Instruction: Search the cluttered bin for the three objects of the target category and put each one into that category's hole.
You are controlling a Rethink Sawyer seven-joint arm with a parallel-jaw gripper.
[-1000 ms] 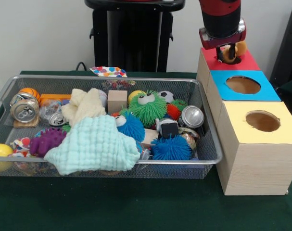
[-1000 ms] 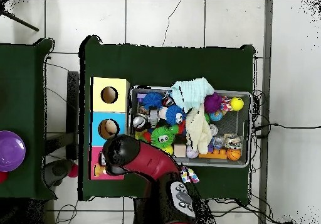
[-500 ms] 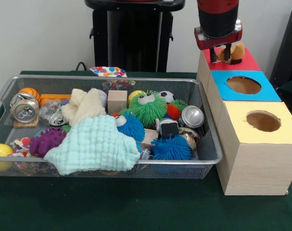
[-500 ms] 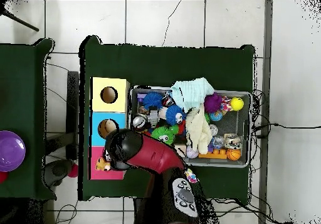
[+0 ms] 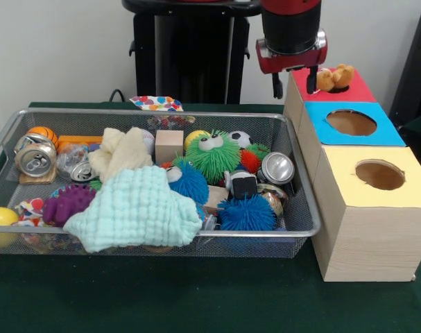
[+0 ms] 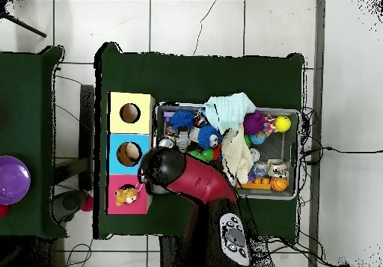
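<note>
A small orange-tan plush animal sits on the red face of the wooden box, over its round hole; it also shows in the overhead view. My gripper is open and empty, raised just left of the red face, between it and the wire-mesh bin. In the overhead view the arm covers the bin's corner nearest the boxes. A pale yellow soft thing lies in the bin beside a mint cloth. No striped tiger shows.
The bin holds a green puffer ball, blue puffers, a purple one, cans, a wooden block and small balls. The blue-faced hole and yellow-faced hole lie nearer the camera.
The gripper let go of the plush on the red face, rose, and moved left toward the bin. The plush now rests free over the hole.
</note>
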